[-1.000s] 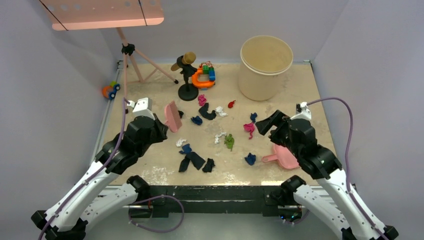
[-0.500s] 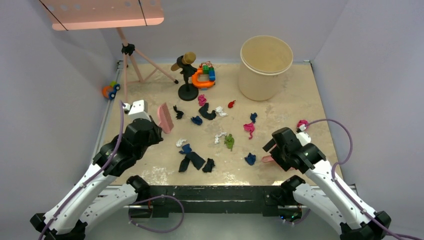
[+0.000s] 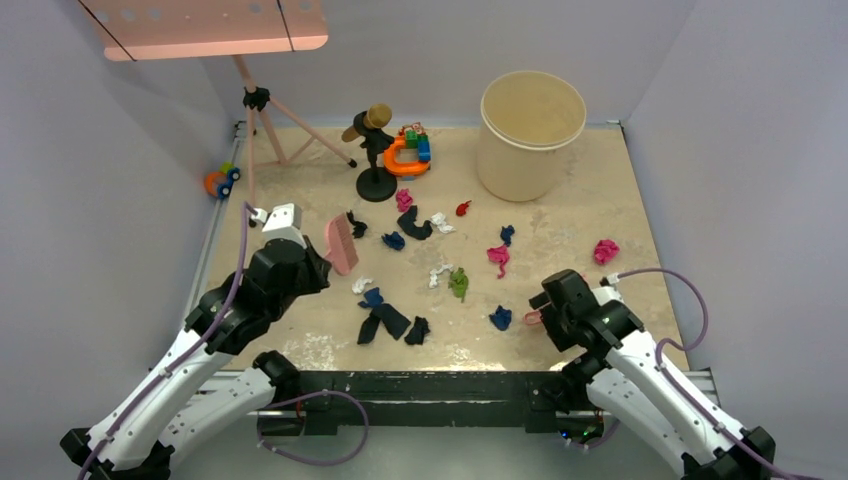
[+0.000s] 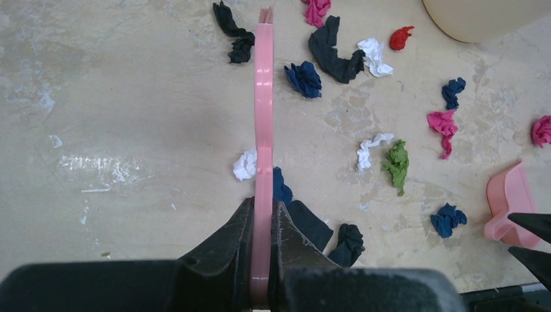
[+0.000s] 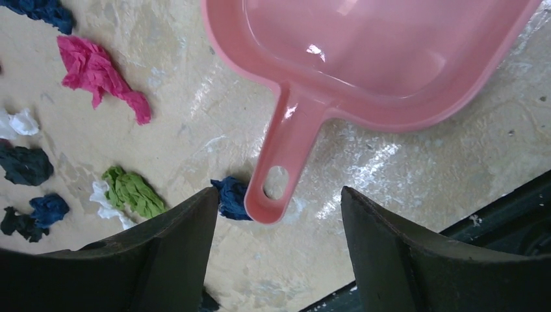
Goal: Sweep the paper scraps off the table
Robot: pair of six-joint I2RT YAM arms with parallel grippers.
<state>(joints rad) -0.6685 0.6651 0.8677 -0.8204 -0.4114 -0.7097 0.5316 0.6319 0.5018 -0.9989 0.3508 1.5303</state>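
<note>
Several paper scraps lie across the middle of the beige table (image 3: 600,190): pink (image 3: 498,257), green (image 3: 459,283), blue (image 3: 500,318), navy (image 3: 385,320), and one pink wad apart at the right (image 3: 605,250). My left gripper (image 3: 315,262) is shut on the pink brush (image 3: 341,243). The left wrist view shows the brush edge-on (image 4: 263,130) between the fingers (image 4: 262,211), over navy and white scraps. My right gripper (image 3: 545,300) is open, with its jaws either side of the pink dustpan's handle (image 5: 279,175). The pan (image 5: 383,58) lies flat, mostly hidden under the arm from above.
A tall cream bucket (image 3: 532,120) stands at the back right. A black stand (image 3: 376,150) and toy blocks with an orange ring (image 3: 410,150) are at the back middle. A pink tripod (image 3: 270,120) stands at the back left. The metal front edge is close in front of the dustpan.
My right arm has pulled back toward the near edge and come down over the dustpan handle, uncovering the pink wad at the right. My left gripper and brush shifted only slightly.
</note>
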